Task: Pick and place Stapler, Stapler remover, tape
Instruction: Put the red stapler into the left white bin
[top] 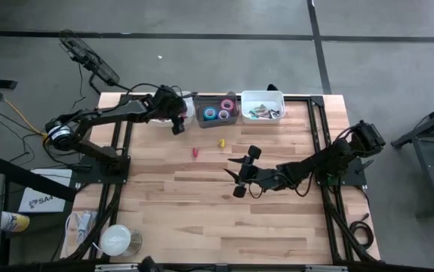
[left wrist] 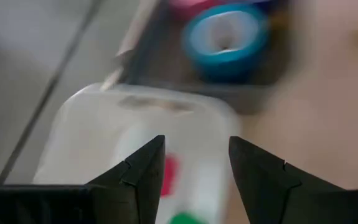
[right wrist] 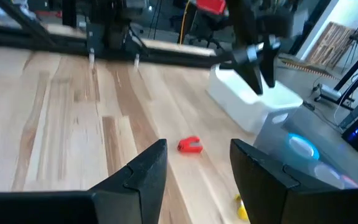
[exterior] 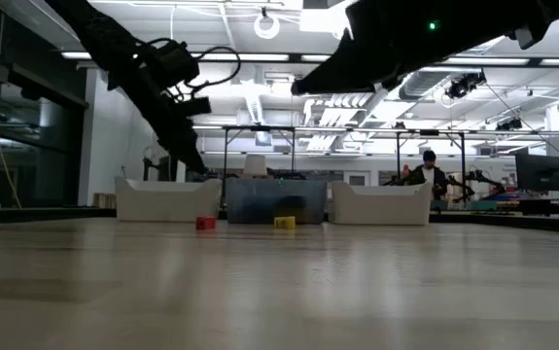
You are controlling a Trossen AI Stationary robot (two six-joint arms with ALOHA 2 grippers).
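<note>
Several tape rolls (top: 218,112) in blue, teal and pink lie in a grey bin (top: 201,100) at the far edge; a blue roll also shows in the left wrist view (left wrist: 225,37). My left gripper (top: 177,121) is open and empty above a white bin (top: 161,121) left of the grey one; that bin (left wrist: 91,124) holds small red and green pieces. My right gripper (top: 239,172) is open and empty above the table's middle, pointing toward the table's left. A small red piece (top: 195,153) and a yellow piece (top: 220,142) lie on the table. I cannot make out a stapler.
A second white bin (top: 262,97) with several mixed items stands right of the grey bin. In the right wrist view the red piece (right wrist: 190,145) lies ahead of my fingers, with the left gripper (right wrist: 259,62) over its bin beyond. A person (exterior: 430,170) sits far behind the table.
</note>
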